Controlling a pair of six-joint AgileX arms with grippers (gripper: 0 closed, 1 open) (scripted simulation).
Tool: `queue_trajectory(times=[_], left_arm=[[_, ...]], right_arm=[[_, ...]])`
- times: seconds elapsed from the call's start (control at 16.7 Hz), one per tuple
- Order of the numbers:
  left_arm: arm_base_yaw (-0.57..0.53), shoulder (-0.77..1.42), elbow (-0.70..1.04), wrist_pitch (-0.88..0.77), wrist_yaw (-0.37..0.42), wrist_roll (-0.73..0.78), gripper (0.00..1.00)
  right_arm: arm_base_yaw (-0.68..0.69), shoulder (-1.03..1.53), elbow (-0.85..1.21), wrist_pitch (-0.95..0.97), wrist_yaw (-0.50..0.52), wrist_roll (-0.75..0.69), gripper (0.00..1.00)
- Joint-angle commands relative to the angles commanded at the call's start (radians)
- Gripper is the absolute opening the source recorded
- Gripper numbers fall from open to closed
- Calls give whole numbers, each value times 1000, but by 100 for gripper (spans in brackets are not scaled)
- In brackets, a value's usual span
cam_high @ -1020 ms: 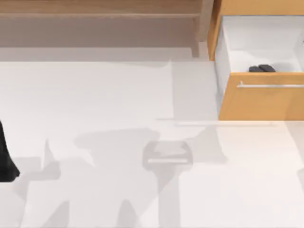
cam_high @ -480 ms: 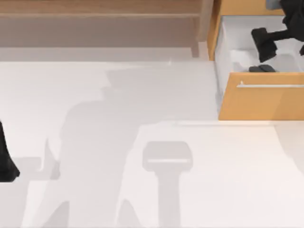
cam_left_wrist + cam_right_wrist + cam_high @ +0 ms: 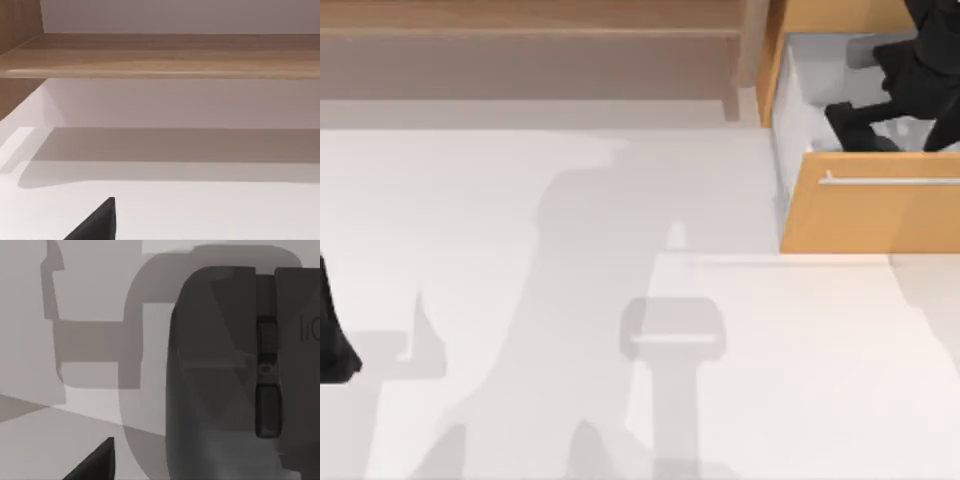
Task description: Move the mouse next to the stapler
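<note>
The right hand (image 3: 865,128) has dropped lower into the open drawer (image 3: 870,215) at the worktop's far right corner, right above the mouse (image 3: 235,375); finger spread cannot be told, grasp likely next; left arm parked at left edge

White desk (image 3: 520,220), open orange drawer (image 3: 870,215) with a handle (image 3: 890,181) far right, wood shelf (image 3: 520,30) along the back.

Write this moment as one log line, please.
right gripper: low inside open drawer, over mouse | left arm: parked, table's left edge
</note>
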Motion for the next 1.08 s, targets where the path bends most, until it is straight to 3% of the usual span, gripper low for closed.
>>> queue_trajectory(times=[1.08], left_arm=[[0,0,0,0,0,0,100]], right_arm=[[2,-2,-46,45,0,2,100]])
